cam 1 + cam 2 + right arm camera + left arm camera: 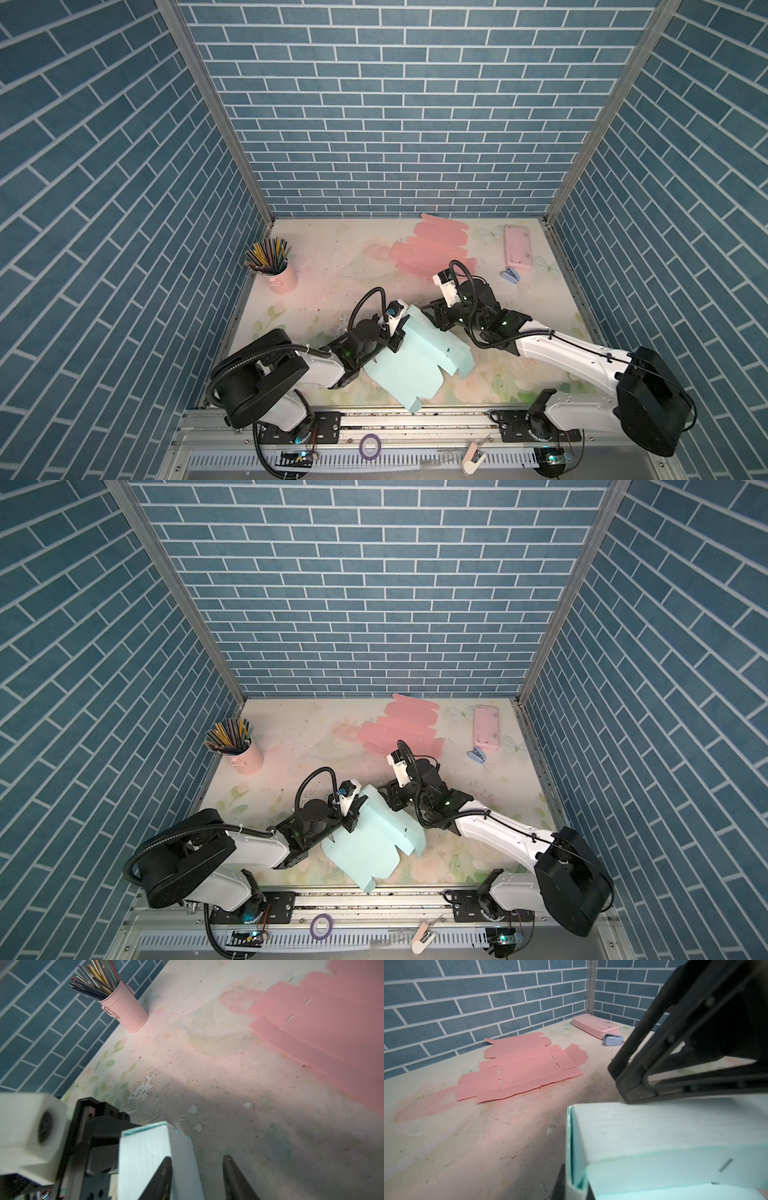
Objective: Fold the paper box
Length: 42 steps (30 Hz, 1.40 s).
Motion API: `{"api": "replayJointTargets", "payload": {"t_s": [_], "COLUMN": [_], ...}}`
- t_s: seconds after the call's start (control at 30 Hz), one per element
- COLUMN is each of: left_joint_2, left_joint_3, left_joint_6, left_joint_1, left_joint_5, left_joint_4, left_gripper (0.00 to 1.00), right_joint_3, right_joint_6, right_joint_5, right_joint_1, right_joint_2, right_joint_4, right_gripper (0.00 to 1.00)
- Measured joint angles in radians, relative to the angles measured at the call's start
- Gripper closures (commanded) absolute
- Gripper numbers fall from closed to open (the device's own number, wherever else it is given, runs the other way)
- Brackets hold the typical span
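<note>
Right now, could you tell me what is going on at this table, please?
Two robot arms are folding a mint paper box near the front edge of the table. The left gripper is shut on one raised wall and holds the half-formed box. The right gripper, its jaws apart, sits at the box's far corner without clamping it. A pink box blank lies flat near the back wall, away from both grippers.
</note>
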Motion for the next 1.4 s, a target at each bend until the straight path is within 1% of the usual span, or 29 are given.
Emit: {"api": "replayJointTargets", "payload": {"t_s": [0.1, 0.17, 0.43, 0.47, 0.67, 0.73, 0.8, 0.87, 0.9, 0.93, 1.17, 1.4], "left_joint_2": [0.032, 0.049, 0.096, 0.097, 0.097, 0.097, 0.097, 0.097, 0.097, 0.097, 0.133, 0.144], "left_joint_3": [0.014, 0.016, 0.035, 0.036, 0.036, 0.036, 0.036, 0.035, 0.035, 0.031, -0.006, -0.042], "left_joint_6": [0.003, 0.003, 0.005, 0.005, 0.001, -0.003, -0.006, -0.009, -0.007, -0.010, -0.060, -0.099], "left_joint_1": [0.000, 0.000, 0.000, 0.000, 0.000, 0.000, 0.000, -0.001, -0.001, -0.001, -0.011, -0.029], "left_joint_5": [0.002, 0.002, 0.000, 0.000, -0.002, -0.003, -0.006, -0.010, -0.012, -0.012, -0.010, -0.048], "left_joint_4": [-0.006, -0.007, -0.011, -0.010, -0.006, -0.006, -0.006, -0.006, -0.006, -0.004, 0.052, 0.060], "left_gripper": [0.91, 0.90, 0.83, 0.84, 0.94, 0.95, 0.93, 0.82, 0.79, 0.78, 0.77, 0.79], "right_joint_3": [0.002, 0.005, 0.006, 0.006, 0.006, 0.008, 0.014, 0.027, 0.031, 0.032, 0.031, 0.031], "right_joint_6": [0.027, 0.045, 0.097, 0.101, 0.107, 0.108, 0.107, 0.107, 0.106, 0.107, 0.106, 0.106], "right_joint_5": [-0.064, -0.096, -0.153, -0.154, -0.149, -0.145, -0.127, -0.095, -0.082, -0.069, -0.023, 0.014], "right_joint_1": [0.000, 0.000, 0.000, -0.001, 0.000, 0.002, 0.011, 0.025, 0.031, 0.037, 0.070, 0.082], "right_joint_2": [0.045, 0.078, 0.175, 0.180, 0.184, 0.189, 0.195, 0.203, 0.206, 0.208, 0.204, 0.197], "right_joint_4": [0.057, 0.088, 0.147, 0.153, 0.156, 0.160, 0.159, 0.156, 0.154, 0.157, 0.148, 0.141], "right_gripper": [0.63, 0.67, 0.73, 0.73, 0.75, 0.76, 0.76, 0.77, 0.77, 0.77, 0.79, 0.81]}}
